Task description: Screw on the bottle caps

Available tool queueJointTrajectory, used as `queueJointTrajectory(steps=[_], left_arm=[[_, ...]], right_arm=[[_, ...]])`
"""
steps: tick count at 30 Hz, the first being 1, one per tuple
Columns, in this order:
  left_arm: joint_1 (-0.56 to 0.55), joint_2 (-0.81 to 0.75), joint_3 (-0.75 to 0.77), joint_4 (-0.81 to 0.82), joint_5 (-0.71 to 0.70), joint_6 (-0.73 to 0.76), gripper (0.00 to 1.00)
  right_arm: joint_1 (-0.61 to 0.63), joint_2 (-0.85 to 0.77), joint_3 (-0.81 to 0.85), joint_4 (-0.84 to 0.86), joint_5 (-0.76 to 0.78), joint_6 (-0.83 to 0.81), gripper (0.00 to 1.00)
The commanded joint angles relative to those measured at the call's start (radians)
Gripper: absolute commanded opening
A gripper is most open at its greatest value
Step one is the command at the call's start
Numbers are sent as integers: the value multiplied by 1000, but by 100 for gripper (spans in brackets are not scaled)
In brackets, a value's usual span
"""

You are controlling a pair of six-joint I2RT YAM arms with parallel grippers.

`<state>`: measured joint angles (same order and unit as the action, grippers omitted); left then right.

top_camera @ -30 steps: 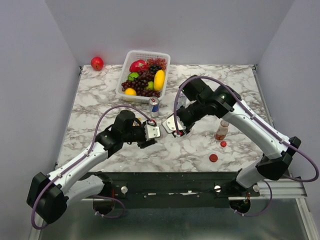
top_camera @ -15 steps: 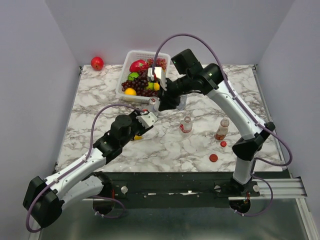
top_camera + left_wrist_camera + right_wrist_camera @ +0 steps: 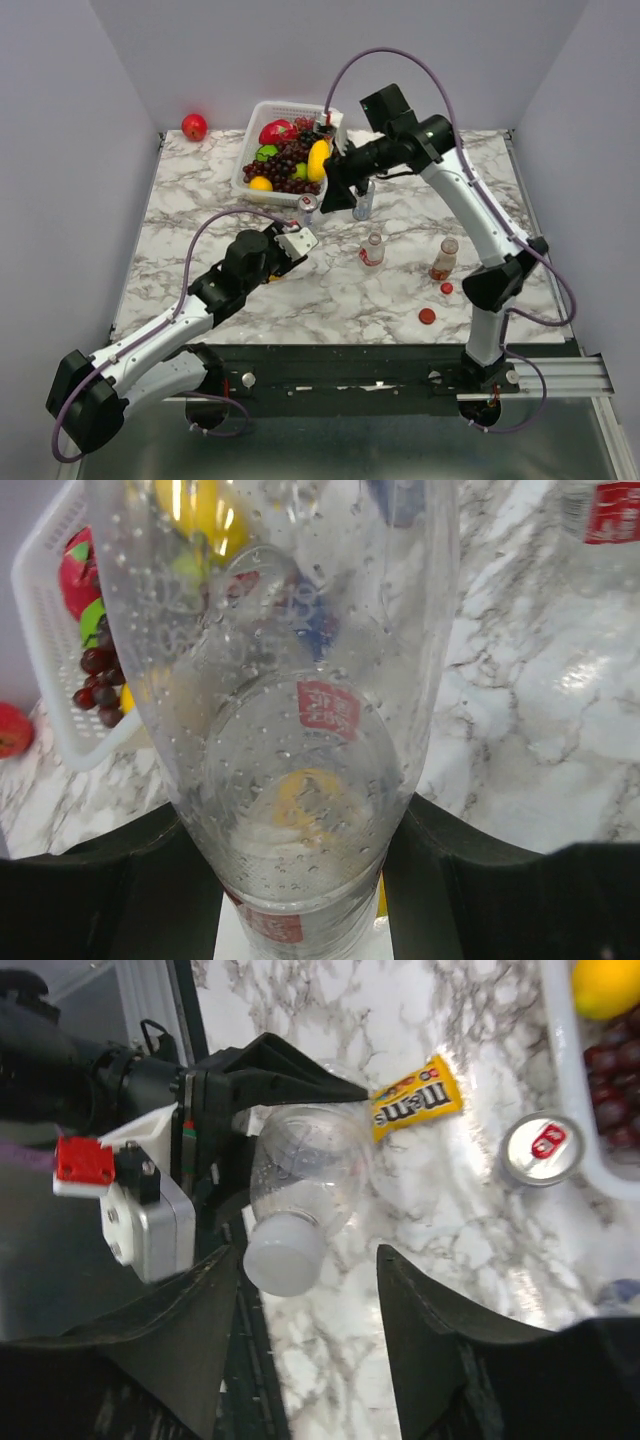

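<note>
Now: left gripper [image 3: 297, 243] clamped on clear bottle [image 3: 305, 1165], whitish cap [image 3: 283, 1252] on; right gripper [image 3: 307, 1250] jaws apart, empty, off cap.

Left arm [image 3: 150, 340] and right arm [image 3: 470, 205] are alike: glossy white tubular links between bulky black joint housings, with a thin purple cable [image 3: 385, 50] looping along each. The left wrist has a silver metal block [image 3: 145, 1230], a small red tag [image 3: 85, 1160] and black tapered fingers [image 3: 290, 1075]
</note>
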<state>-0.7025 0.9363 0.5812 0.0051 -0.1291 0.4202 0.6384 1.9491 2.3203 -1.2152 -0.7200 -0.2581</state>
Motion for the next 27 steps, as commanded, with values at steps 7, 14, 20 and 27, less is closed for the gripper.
queueJointTrajectory(steps=[7, 14, 20, 27], left_arm=[[-2, -19, 81, -283, 534, 103, 0], [-2, 33, 135, -340, 589, 213, 0], [-2, 50, 157, -341, 605, 259, 0], [-2, 45, 154, -327, 603, 244, 0]], right_arm=[[36, -616, -740, 224, -12, -772, 73], [133, -642, -823, 312, 65, -888, 72], [168, -604, -774, 290, 73, -914, 66], [187, -595, -773, 217, 91, -972, 52]])
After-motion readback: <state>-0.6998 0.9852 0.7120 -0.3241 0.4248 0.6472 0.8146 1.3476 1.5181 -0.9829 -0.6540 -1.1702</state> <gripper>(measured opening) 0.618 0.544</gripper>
